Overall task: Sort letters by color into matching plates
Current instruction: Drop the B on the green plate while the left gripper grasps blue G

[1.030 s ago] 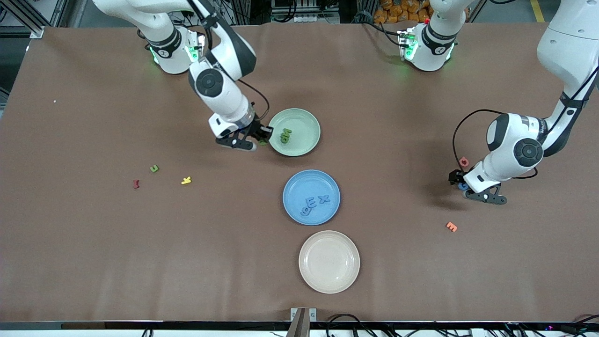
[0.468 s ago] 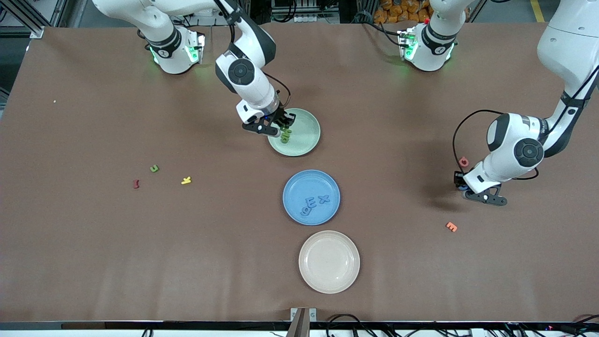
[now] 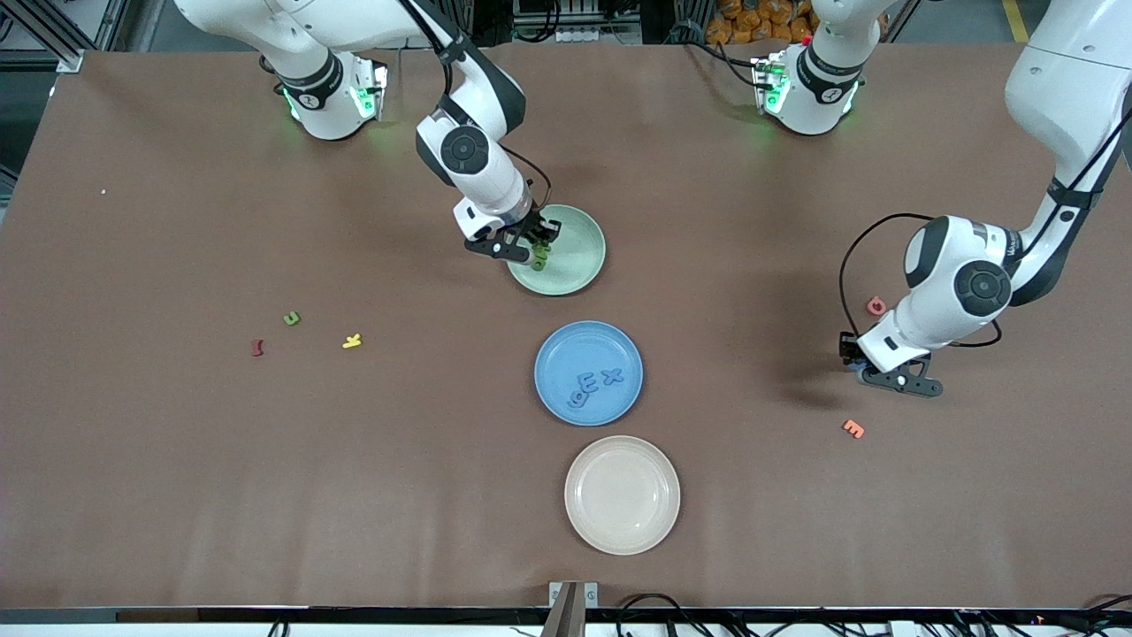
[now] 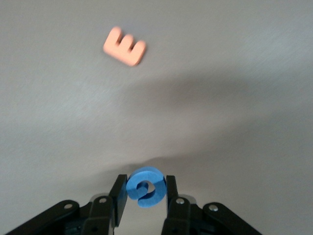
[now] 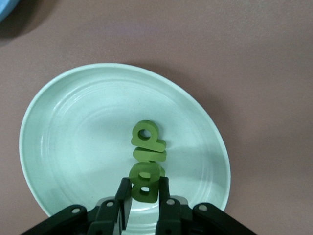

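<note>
The brown counter [image 3: 177, 495] carries three plates in a line down its middle: the cream plate [image 3: 622, 495] nearest the front camera, the blue plate [image 3: 588, 372] next, the mint green plate [image 3: 566, 252] farthest. The right gripper [image 3: 522, 252] hangs over the green plate's rim, its jaws clamped on a green letter [image 5: 145, 183] held on edge above two more green letters [image 5: 148, 142] lying in the plate. The left gripper [image 3: 871, 367] is over bare counter toward the left arm's end, its jaws pinching a blue letter [image 4: 145, 187]. Three blue letters [image 3: 597, 382] lie in the blue plate. Loose on the counter are an orange letter [image 3: 853, 428] and a pink letter [image 3: 875, 306] near the left gripper, and a green letter [image 3: 292, 318], a yellow letter [image 3: 352, 341] and a red letter [image 3: 257, 348] toward the right arm's end.
</note>
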Tool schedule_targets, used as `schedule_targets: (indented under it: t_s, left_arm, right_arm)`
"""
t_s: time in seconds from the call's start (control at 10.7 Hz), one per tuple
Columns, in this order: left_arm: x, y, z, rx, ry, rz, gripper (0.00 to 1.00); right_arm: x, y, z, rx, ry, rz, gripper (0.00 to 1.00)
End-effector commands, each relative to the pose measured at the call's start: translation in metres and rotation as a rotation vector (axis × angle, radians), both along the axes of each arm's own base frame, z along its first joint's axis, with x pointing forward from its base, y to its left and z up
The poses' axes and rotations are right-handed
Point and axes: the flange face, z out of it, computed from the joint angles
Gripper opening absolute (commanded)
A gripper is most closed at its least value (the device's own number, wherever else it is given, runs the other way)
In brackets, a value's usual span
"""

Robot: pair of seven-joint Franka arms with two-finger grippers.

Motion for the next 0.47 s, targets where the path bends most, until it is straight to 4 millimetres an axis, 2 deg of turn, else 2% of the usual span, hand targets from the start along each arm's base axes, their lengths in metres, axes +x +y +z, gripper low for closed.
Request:
schedule_targets:
  t_s: [0.0, 0.09, 0.19, 0.37]
  left_arm:
    - [0.015, -0.061, 0.016, -0.039, -0.031, 0.09, 0.0]
    - [0.018, -0.1, 0.02, -0.064, -0.036, 0.132, 0.0]
    - [0.02, -0.134, 0.024, -0.09, -0.04, 0.167, 0.0]
    - [0.019, -0.178, 0.029, -0.115, -0.045, 0.211, 0.0]
  right_arm:
    - [0.0, 0.005, -0.011, 0.0, -0.012, 0.008, 0.18]
    - [0.001, 0.004, -0.011, -0.001, -0.011, 0.005, 0.36]
    - [0.006, -0.001, -0.012, -0.002, -0.011, -0.008, 0.68]
    - [0.014, -0.006, -0.008, 0.0, -0.017, -0.023, 0.82]
